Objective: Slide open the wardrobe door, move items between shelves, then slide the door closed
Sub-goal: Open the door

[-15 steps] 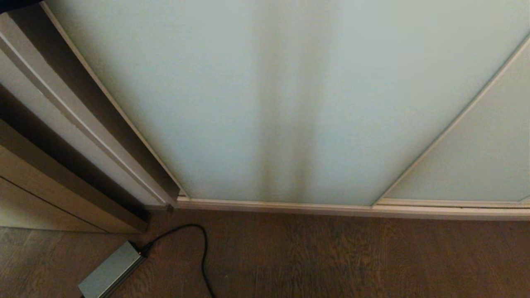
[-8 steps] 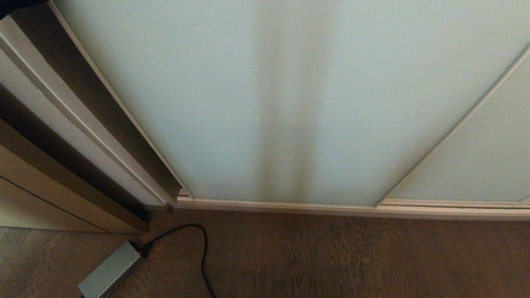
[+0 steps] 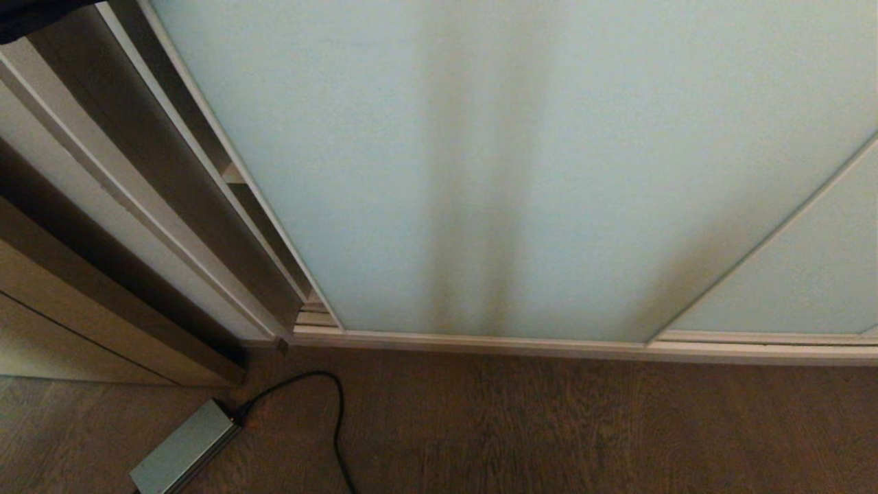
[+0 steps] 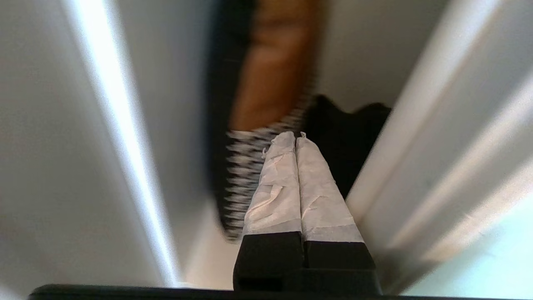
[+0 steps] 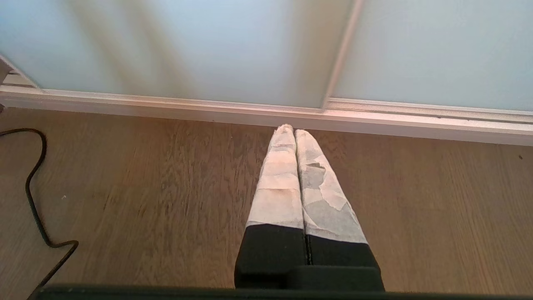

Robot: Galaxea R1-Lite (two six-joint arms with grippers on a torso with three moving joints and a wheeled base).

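Overhead, you see the door (image 3: 521, 171) with a narrow gap along its left edge. Your left gripper (image 4: 295, 135), clenched and empty, points into that gap, cushion (image 4: 245, 175) just ahead. Your right gripper (image 5: 294, 128), also clenched, hangs over the floor (image 5: 166, 187).

The sliding wardrobe door (image 3: 521, 171) runs off the head view's top edge, and the second panel (image 3: 809, 274) is cut by the right edge. Through the narrow gap at the door's left edge only a sliver of a shelf (image 3: 233, 175) shows. In the left wrist view the houndstooth cushion (image 4: 245, 175) is smeared by blur, and the black bag (image 4: 345, 137) is largely hidden behind the door frame. The grey power brick (image 3: 182, 449) and its cable (image 3: 336, 425) run off the bottom edge.
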